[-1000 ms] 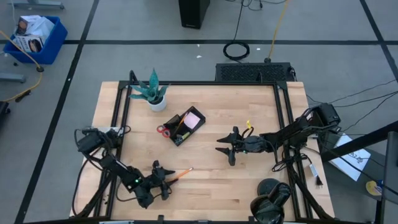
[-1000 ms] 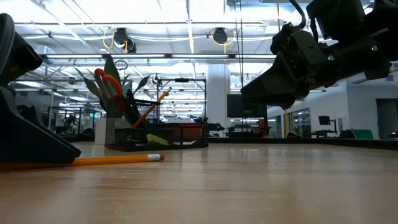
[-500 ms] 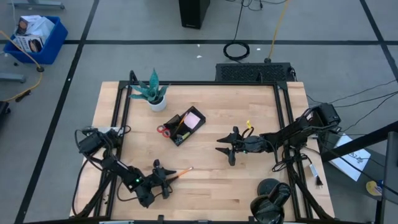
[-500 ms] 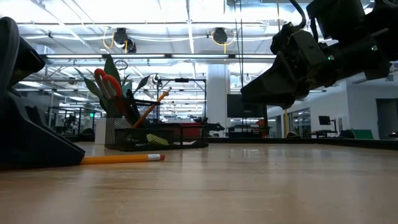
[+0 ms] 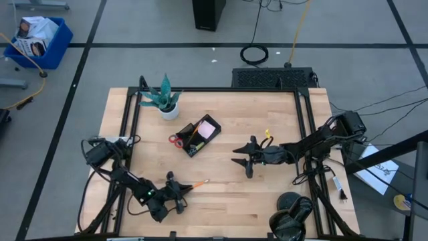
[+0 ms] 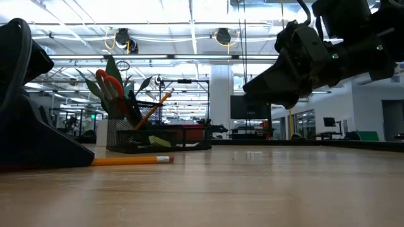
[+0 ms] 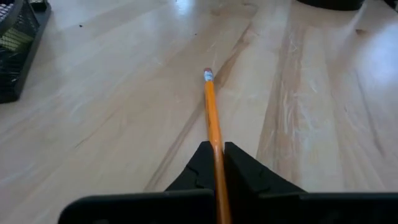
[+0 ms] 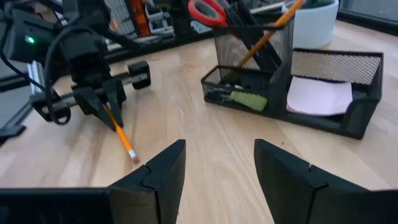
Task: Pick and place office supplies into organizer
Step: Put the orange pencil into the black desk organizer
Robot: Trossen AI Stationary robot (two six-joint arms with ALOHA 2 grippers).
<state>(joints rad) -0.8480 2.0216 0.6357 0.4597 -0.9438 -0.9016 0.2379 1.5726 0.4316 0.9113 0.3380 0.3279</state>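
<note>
Nearest me, at the table's front left, my left gripper (image 7: 217, 163) is down on the wood with its two dark fingers pinched onto an orange pencil (image 7: 212, 121). The pencil lies flat, its eraser end pointing away from the gripper toward the table's middle. I judge it light, stiff and thin, with smooth painted sides that could roll or pivot in a narrow pinch. The hold sits near the middle, so the free end should hardly droop or swing when I lift. Farther off, right of centre, my right gripper (image 8: 217, 165) hovers above the table with its fingers spread apart and empty. Beyond, toward the back, stands the black mesh organizer (image 5: 195, 136), already holding red scissors (image 8: 208, 10), a pink pad (image 8: 318, 95) and a pencil upright in its cup.
</note>
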